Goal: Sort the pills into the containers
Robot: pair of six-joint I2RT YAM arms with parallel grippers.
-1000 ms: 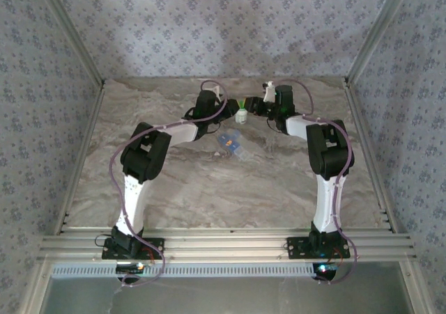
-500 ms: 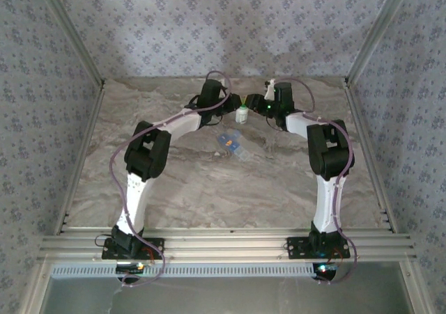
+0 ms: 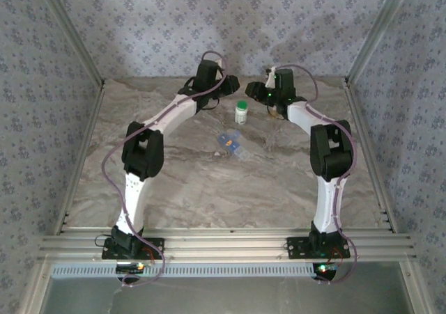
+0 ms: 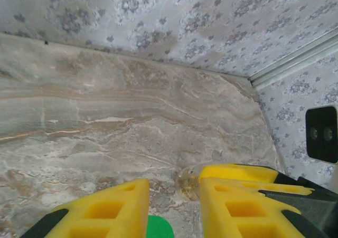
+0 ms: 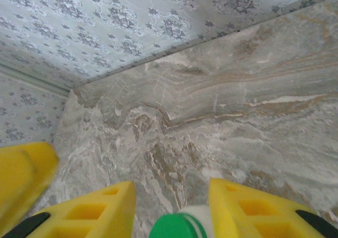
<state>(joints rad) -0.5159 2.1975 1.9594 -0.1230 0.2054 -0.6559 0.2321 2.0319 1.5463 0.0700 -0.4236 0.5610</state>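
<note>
Pill box point(image 3: 230, 142), small, flat, translucent blue plastic: lies on the marbled grey-beige tabletop point(image 3: 181, 182), about midway between the two arms. Shows a clear, paler part jutting from its near-right end. Contents too small to make out.

Bottle point(image 3: 241, 111), small, white, green-capped: stands upright just beyond the pill box, toward the back wall point(image 3: 230, 28). Touched by nothing.

Left gripper point(image 3: 231, 84): hangs raised over the table near the back wall, beyond and slightly left of the bottle. Parted, holding nothing. Shows, in the left wrist view, yellow fingers point(image 4: 113, 209) set apart over bare marble, with a sliver of the green cap point(image 4: 158, 229) at the bottom edge under the gap.

Right gripper point(image 3: 251, 90): faces the left one, tips near but not meeting, beyond and slightly right of the bottle. Likewise parted and gripping nothing. Shows, in the right wrist view, yellow fingers either side of the green cap and a bit of white bottle lower down. Clear of the bottle by the top view.

Pill box against the pincers: sits nearer the arm bases than either, on the other side of the bottle from both. Well apart from both, under neither.
</note>
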